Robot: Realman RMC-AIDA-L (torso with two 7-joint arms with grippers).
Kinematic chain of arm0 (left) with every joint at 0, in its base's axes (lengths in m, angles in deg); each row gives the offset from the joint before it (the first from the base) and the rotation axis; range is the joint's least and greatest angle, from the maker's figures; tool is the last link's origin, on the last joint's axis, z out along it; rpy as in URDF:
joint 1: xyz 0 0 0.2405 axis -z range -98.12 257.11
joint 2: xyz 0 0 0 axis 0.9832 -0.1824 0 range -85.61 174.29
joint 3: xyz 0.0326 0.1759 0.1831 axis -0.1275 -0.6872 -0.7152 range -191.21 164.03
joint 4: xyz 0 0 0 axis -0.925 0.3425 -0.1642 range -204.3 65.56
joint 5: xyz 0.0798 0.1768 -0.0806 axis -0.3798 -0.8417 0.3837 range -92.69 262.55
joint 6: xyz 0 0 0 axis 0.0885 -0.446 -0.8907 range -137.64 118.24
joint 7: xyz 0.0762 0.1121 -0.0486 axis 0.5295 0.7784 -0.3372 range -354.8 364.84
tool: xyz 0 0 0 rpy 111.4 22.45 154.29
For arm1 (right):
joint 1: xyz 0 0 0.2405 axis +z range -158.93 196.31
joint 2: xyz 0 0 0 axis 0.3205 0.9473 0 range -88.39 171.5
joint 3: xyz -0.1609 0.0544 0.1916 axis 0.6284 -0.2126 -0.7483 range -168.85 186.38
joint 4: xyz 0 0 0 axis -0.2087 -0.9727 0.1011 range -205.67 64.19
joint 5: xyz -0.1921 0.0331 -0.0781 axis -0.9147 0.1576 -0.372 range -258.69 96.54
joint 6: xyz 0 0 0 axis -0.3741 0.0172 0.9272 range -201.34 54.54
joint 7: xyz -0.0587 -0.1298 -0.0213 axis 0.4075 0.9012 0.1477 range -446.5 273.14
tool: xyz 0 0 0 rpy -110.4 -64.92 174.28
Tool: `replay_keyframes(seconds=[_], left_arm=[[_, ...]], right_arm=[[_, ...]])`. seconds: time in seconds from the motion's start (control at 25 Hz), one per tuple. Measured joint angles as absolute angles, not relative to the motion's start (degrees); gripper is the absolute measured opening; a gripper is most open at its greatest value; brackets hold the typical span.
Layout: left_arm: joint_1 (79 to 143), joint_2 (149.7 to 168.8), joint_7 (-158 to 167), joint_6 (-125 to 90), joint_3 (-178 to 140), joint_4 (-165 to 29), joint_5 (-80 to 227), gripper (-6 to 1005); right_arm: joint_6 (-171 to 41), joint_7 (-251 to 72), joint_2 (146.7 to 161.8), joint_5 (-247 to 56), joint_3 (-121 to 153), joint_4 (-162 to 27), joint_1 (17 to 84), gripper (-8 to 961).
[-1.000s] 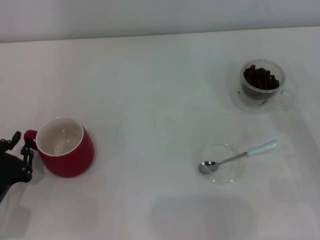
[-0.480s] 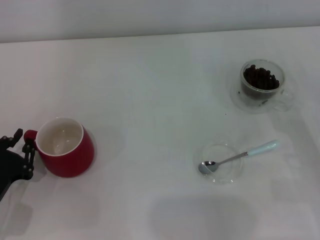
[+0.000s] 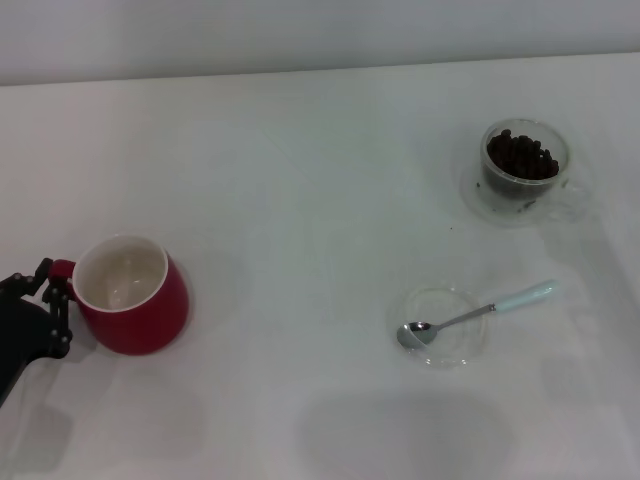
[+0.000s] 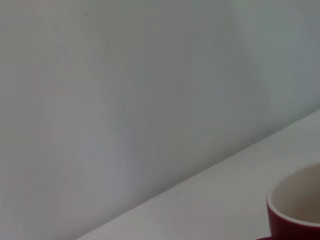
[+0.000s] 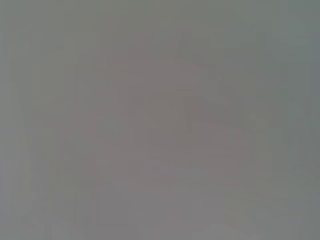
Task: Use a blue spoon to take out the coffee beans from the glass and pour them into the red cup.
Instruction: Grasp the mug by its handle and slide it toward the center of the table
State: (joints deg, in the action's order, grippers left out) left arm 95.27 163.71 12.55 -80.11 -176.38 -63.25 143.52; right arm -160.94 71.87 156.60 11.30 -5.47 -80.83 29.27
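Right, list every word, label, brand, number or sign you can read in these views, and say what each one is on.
None: no readable text, number or sign in any view.
Red cup: plain, no print visible.
Glass holding the coffee beans: no marking visible.
Blue spoon and the clear dish under it: no marking visible.
Left gripper by the cup's handle: no label visible.
Right wrist view: blank grey only.

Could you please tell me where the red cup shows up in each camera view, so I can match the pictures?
Head view: the red cup stands at the left on the table, its handle by the left gripper.
Left wrist view: only part of the cup's rim and red wall shows, at the lower right corner.
Right wrist view: not in it.
Shared landmark: the cup's white inside, seen in both the head and left wrist views.
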Motion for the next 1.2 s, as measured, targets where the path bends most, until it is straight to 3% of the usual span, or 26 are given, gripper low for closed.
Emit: replay_keyframes(seconds=[0.28,1.2], left_arm=[[95.1,163.88,12.6,-80.0,-176.5,-61.4,143.4,91],[101.9,164.01,11.9,-73.4,-176.4,-53.8,135.1,91]], right_arm=[[-160.6,71.9,156.6,11.3,-5.5,-80.7,29.4,856],[-160.0,71.9,156.6,11.3,-5.5,-80.4,29.5,851]])
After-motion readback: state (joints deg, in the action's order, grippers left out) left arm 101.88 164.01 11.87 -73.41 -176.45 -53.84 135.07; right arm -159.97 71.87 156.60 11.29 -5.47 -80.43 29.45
